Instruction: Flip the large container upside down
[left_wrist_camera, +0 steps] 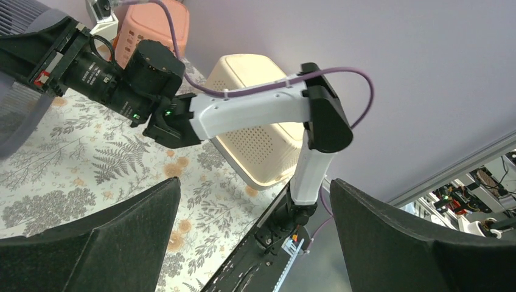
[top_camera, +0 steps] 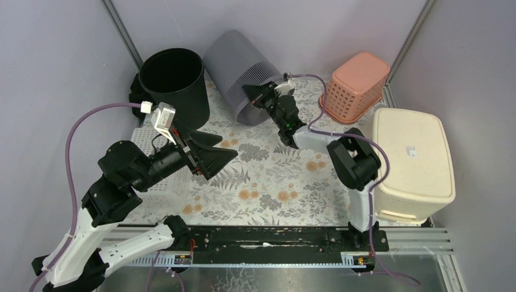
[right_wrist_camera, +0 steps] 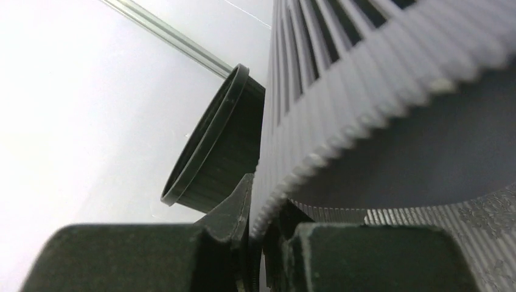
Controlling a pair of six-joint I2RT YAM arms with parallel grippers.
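The large container [top_camera: 234,64] is a grey ribbed bin that lies tilted on its side at the back of the table, its mouth facing the arms. My right gripper [top_camera: 258,97] is shut on its rim. In the right wrist view the ribbed wall [right_wrist_camera: 377,73] is pinched between the two fingers of that gripper [right_wrist_camera: 258,213]. My left gripper [top_camera: 226,148] hangs open over the flowered mat at centre left, holding nothing. In the left wrist view the left gripper [left_wrist_camera: 255,182] has its jaws wide apart, with a corner of the grey bin [left_wrist_camera: 15,115] at the far left.
A black bucket [top_camera: 173,76] stands upright just left of the grey bin and also shows as the black bucket [right_wrist_camera: 213,146] beside the jaws. A pink basket [top_camera: 356,85] lies overturned at back right. A cream box [top_camera: 414,158] sits upside down at right. A white slatted basket [top_camera: 148,141] lies under the left arm.
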